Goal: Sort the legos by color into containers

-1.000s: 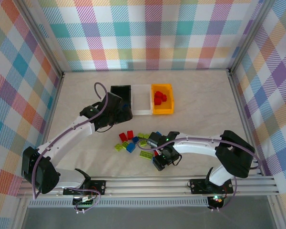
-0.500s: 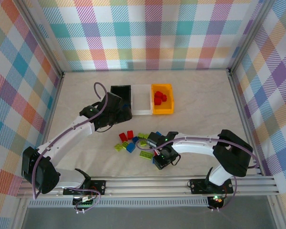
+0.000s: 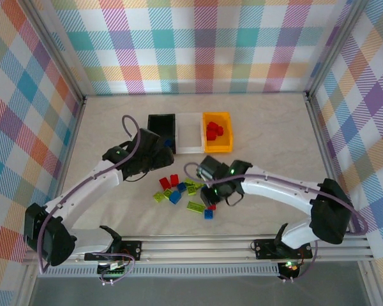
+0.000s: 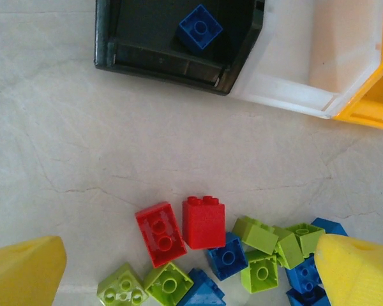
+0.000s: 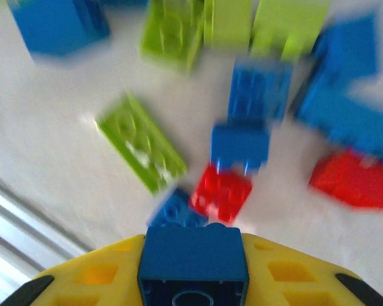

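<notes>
My right gripper point(image 5: 193, 280) is shut on a blue lego point(image 5: 193, 262) and hangs above the loose legos; from above it point(image 3: 218, 190) is just right of the pile point(image 3: 179, 188). Under it lie a small red brick point(image 5: 221, 193), more blue bricks and a lime plate point(image 5: 140, 141). My left gripper point(image 4: 190, 271) stands open over two red bricks point(image 4: 203, 222) with nothing between its yellow fingers point(image 4: 22, 274). The black container point(image 4: 159, 60) has one blue brick point(image 4: 200, 27) in it. The clear container point(image 3: 189, 145) is in the middle. The orange container point(image 3: 228, 134) holds red bricks point(image 3: 213, 131).
Lime and blue bricks point(image 4: 262, 245) crowd the right part of the pile. One blue brick point(image 3: 209, 214) lies apart toward the near rail point(image 3: 198, 243). Plaid walls close in the table on three sides.
My right gripper has closed on a blue brick and lifted away from the near edge toward the pile. My left arm has shifted slightly left.
</notes>
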